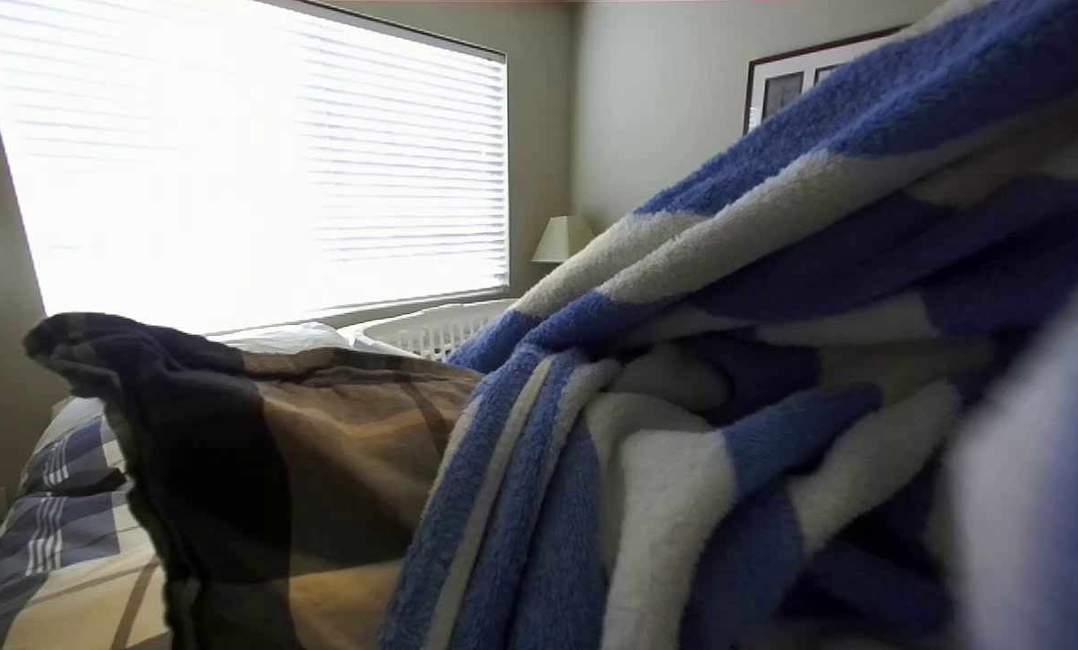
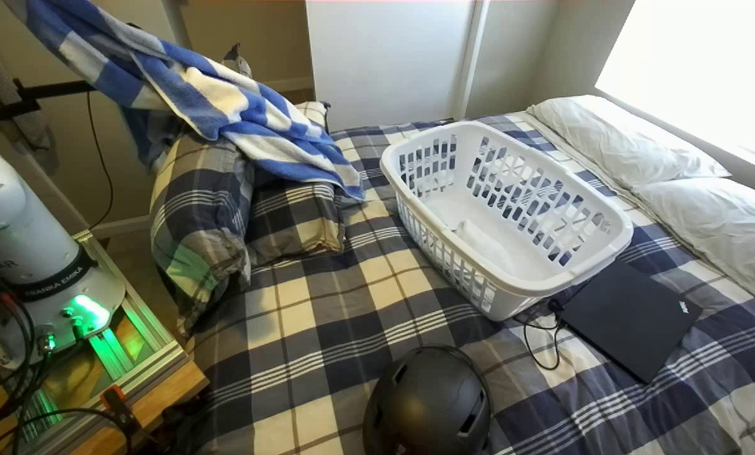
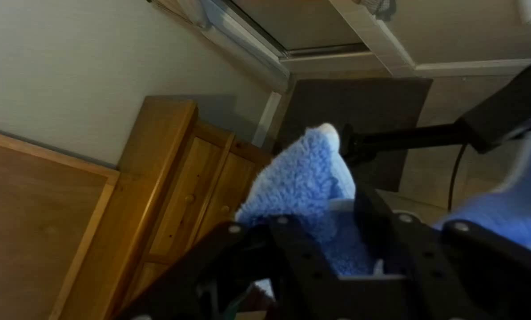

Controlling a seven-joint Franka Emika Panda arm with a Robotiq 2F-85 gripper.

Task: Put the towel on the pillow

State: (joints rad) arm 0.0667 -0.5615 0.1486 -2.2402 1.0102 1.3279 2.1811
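The two fingers (image 3: 305, 262) are standing apart with a blue bunch of the towel (image 2: 245, 107) between them; I am unable to tell whether they are gripping it or sitting loosely around it; below the fingers, in an exterior view, the striped length is sloping down across the plaid pillows (image 2: 197, 196), its low tip reaching just past a pillow's edge; farther from the fingers, a stretch of plaid bed cover (image 2: 314, 373) is showing between those pillows and the near rim of the laundry basket (image 2: 529, 287) (the plainest open room past the towel's low end). In the wrist view, a wooden dresser (image 3: 181, 222) is presenting its long top edge to the left of the fingers; a black bar (image 3: 408, 140) is jutting in from their right, ending near their tips, its depth being unclear; a dark mat (image 3: 354, 106) is lying beyond them. Counting outward from the fingers, one towel is draping; at least two plaid pillows are showing, partly covered; one laundry basket is standing farther off; one black helmet (image 2: 428, 404) and one closed laptop (image 2: 630, 316) are lying near it on the bed cover; two white pillows (image 2: 624, 139) are resting farthest away, along its far end.
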